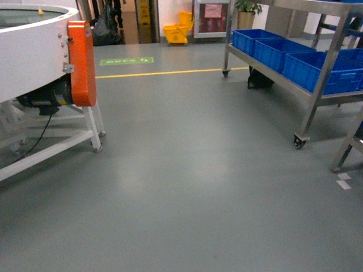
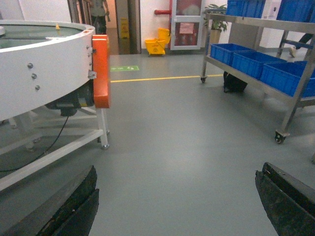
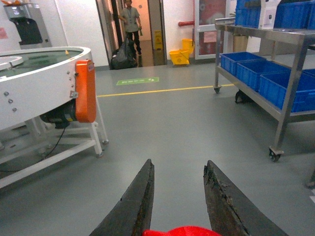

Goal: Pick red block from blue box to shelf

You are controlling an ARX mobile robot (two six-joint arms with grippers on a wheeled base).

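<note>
In the right wrist view my right gripper (image 3: 179, 162) points forward above the grey floor, shut on the red block (image 3: 181, 231). Only the block's rounded top shows, at the bottom edge between the two fingers. The left gripper (image 2: 179, 167) is open wide, with bare floor between its dark fingers (image 2: 74, 206). The shelf (image 1: 311, 113) is a steel rack on castors at the right; it also appears in the wrist views as the shelf (image 2: 290, 113) and the shelf (image 3: 284, 113). Blue boxes are in view on the rack. Neither gripper appears in the head view.
Dark blue crates (image 1: 309, 68) sit on the rack's lower tier. A round white machine with an orange panel (image 1: 82, 62) stands at the left on a white frame. A yellow floor line (image 1: 170, 72) crosses ahead. A yellow mop bucket (image 1: 177, 33) and a person (image 3: 130, 19) are by the doorway.
</note>
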